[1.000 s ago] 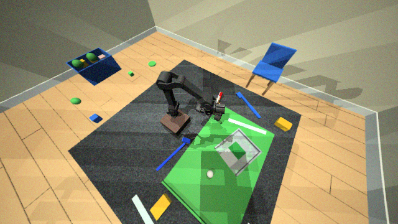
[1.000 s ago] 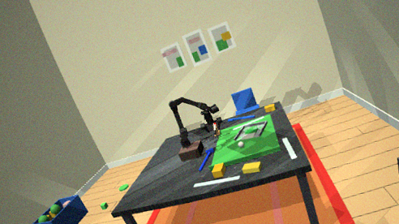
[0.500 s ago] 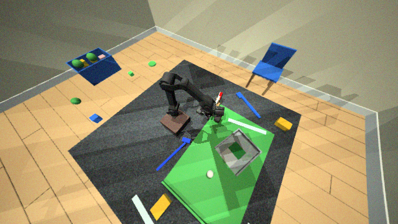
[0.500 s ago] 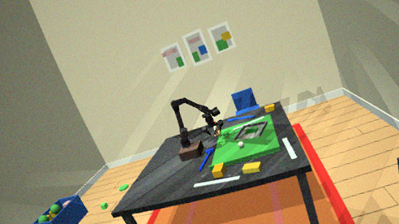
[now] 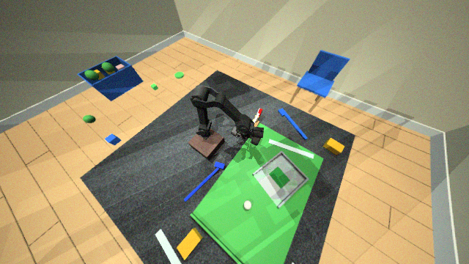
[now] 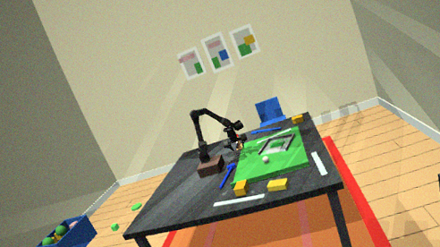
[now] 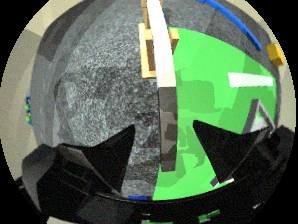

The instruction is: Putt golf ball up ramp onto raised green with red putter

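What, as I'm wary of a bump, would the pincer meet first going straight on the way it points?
Probably the dark section of the red putter, which shows between the fingertips of the open pincer in the wrist view; its depth is unclear.
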`<state>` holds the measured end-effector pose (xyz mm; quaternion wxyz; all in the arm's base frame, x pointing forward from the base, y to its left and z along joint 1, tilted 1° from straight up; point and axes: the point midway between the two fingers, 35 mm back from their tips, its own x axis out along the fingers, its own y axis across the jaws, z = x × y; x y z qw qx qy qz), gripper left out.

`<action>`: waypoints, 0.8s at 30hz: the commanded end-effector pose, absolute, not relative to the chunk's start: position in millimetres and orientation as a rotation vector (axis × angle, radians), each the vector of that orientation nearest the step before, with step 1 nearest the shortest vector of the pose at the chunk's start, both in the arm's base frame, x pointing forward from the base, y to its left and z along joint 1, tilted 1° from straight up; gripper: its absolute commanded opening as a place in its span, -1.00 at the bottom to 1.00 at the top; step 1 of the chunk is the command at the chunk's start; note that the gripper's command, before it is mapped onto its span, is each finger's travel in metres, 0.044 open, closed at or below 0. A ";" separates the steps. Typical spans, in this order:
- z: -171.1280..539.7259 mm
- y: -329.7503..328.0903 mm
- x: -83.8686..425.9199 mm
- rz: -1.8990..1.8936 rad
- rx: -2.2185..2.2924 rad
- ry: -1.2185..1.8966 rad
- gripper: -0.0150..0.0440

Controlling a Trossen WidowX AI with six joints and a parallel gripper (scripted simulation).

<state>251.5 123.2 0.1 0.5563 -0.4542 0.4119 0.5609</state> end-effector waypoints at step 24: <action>27.9 125.0 254.7 1.324 -1.072 0.972 -0.49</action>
